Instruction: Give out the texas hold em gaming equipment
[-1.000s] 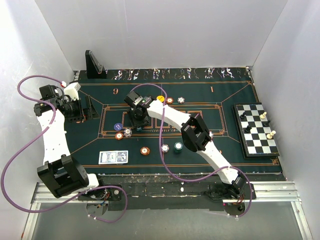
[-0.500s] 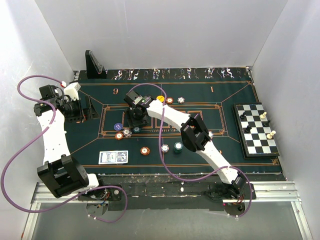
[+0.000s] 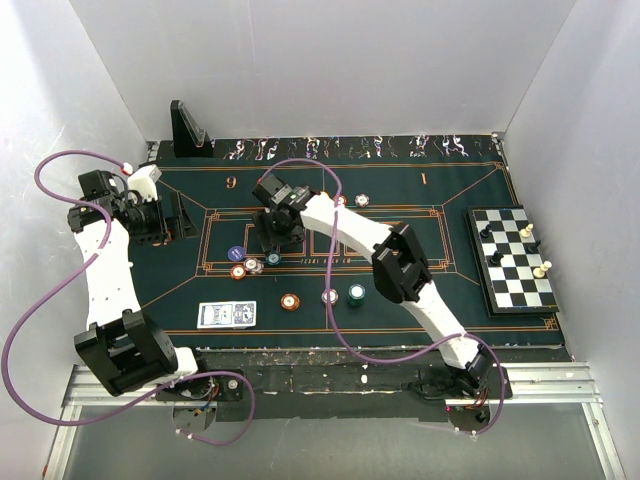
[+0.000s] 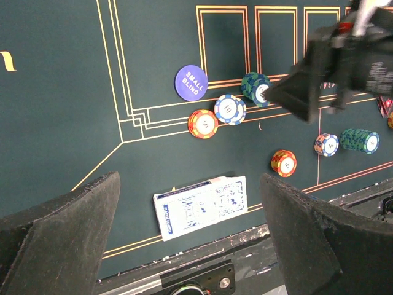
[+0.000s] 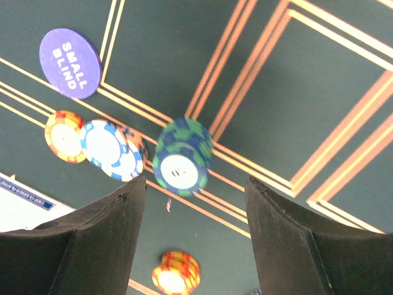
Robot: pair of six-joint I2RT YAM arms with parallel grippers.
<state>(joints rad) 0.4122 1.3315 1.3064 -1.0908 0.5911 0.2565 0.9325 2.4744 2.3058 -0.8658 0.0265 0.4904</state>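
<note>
My right gripper [image 3: 278, 228] is open and empty above the felt. In the right wrist view its gap [image 5: 195, 184] is just short of a teal chip stack [image 5: 182, 157], which stands free. A blue-white stack [image 5: 110, 149] and an orange stack [image 5: 64, 135] sit in a row to its left. The blue "small blind" disc [image 5: 70, 62] lies beyond them. My left gripper [image 3: 150, 220] is open and empty at the far left, high above the felt behind and to the left of the blue-backed card deck [image 4: 201, 206]. The same row shows from above: teal [image 3: 273, 258], blue-white [image 3: 254, 265], orange [image 3: 238, 271].
Another orange stack [image 3: 289, 301], a white-pink stack [image 3: 329, 296] and a teal stack [image 3: 356, 294] sit near the front. Two chips [image 3: 362, 200] lie farther back. The chessboard [image 3: 512, 258] is at the right. A black wedge stand [image 3: 188, 130] is at the back left.
My right gripper has drawn back from the chip row toward the far side, leaving the teal stack standing free. The left arm has not moved.
</note>
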